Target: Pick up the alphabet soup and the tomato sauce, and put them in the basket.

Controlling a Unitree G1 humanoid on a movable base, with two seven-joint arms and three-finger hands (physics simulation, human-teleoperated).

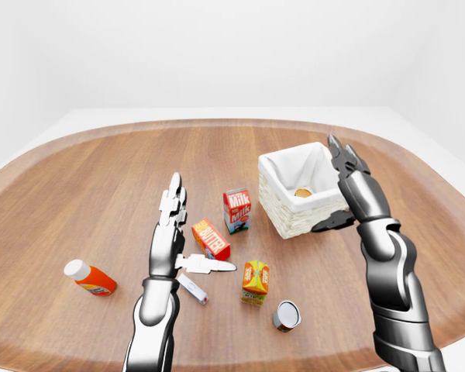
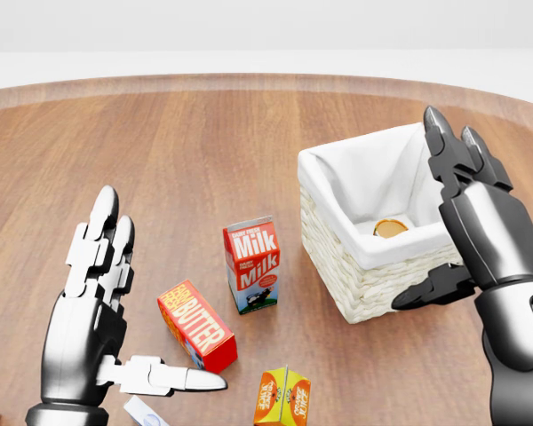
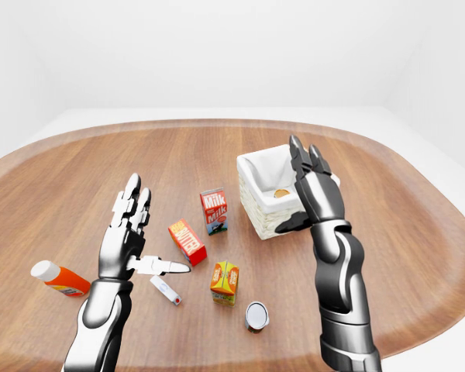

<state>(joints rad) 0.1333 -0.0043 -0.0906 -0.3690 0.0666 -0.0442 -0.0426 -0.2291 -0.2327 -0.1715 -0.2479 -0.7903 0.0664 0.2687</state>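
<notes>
Wood-grain rectangular table [image 1: 101,170] carries everything. Our right hand [image 2: 480,235] hangs splayed and empty beside the white-lined wicker basket [image 2: 373,275] — one can [image 2: 390,228] already lies inside. Our left hand [image 2: 93,306], fingers wide, waits; another silver-lidded can [image 1: 287,315] sits near the table's bottom edge.

Your wood table [image 1: 101,178] w/ what's sitting on it:
Basket [image 2: 373,284] at right, milk carton [image 2: 251,264], butter box [image 2: 196,325], juice carton [image 1: 256,281], can standing upright, orange bottle [image 1: 90,277], small white tube [image 1: 192,287].
</notes>
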